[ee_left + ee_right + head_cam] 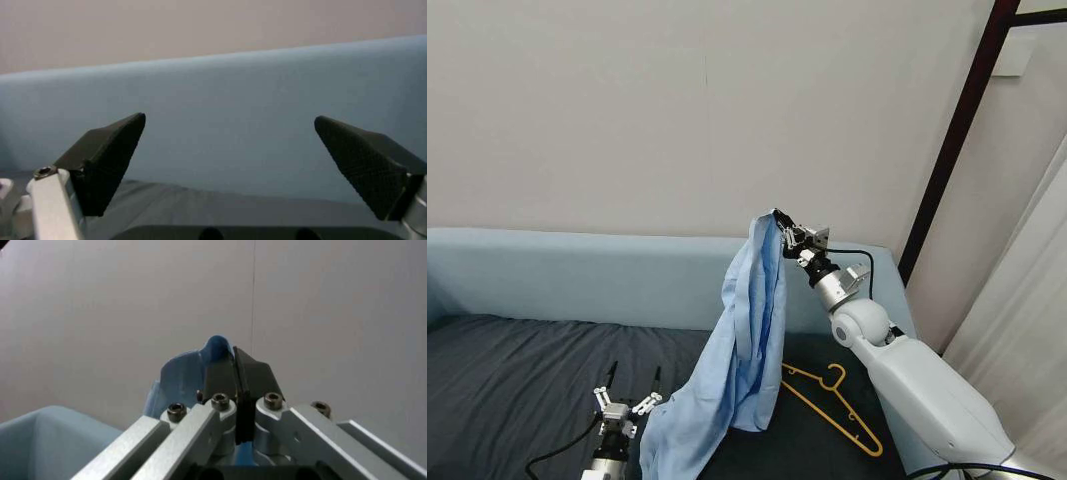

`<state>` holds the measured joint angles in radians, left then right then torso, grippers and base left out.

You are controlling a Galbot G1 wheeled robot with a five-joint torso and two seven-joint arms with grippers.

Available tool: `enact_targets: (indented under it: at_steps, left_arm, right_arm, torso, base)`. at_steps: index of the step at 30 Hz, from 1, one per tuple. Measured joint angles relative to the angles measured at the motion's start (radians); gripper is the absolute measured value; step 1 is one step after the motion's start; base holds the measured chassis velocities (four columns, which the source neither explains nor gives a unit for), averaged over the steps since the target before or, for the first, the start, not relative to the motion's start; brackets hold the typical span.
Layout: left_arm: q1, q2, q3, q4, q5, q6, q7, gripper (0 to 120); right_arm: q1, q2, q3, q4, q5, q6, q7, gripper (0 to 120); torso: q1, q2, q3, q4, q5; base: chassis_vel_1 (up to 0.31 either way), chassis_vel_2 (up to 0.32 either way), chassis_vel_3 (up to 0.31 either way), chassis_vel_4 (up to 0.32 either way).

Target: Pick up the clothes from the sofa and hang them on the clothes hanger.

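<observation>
Sofa seat [517, 370]: right gripper [778, 216] clamped on lifted blue shirt [752, 340], left gripper [634, 372] wide open, empty, yellow hanger [833, 386] alongside

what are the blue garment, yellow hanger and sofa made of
The blue garment looks like thin matte cloth: it hangs in soft folds from the right gripper. The yellow hanger is probably coated wire or thin plastic, being slim and smooth. The sofa seems fabric-covered, matte, its dark seat wrinkled.
</observation>
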<state>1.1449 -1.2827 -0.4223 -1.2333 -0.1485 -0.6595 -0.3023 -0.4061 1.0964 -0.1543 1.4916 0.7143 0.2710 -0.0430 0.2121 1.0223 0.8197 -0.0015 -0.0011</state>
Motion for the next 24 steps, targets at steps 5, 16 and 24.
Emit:
enact_targets:
  at_steps: [5,16,24]
  left_arm:
    - [0.031,0.007,0.015,-0.093,-0.167,-0.034,0.192,100]
    - [0.021,-0.009,0.234,-0.199,-0.267,-0.069,0.502,100]
    - [-0.090,-0.101,0.378,-0.119,-0.161,-0.049,0.391,100]
  right_arm:
    - [-0.002,-0.002,0.000,-0.004,-0.001,0.000,0.000,0]
    - [-0.007,0.003,-0.015,-0.010,-0.007,0.000,0.005,0]
    - [0.009,0.002,-0.027,-0.016,-0.002,-0.002,0.008,0]
  torso:
    - [0.000,0.000,0.000,0.0002,0.0004]
    - [0.000,0.000,0.000,0.0001,0.0003]
    - [0.000,0.000,0.000,0.0002,0.0009]
  base:
    - [0.000,0.000,0.000,0.000]
    - [0.000,0.000,0.000,0.000]
    - [0.000,0.000,0.000,0.000]
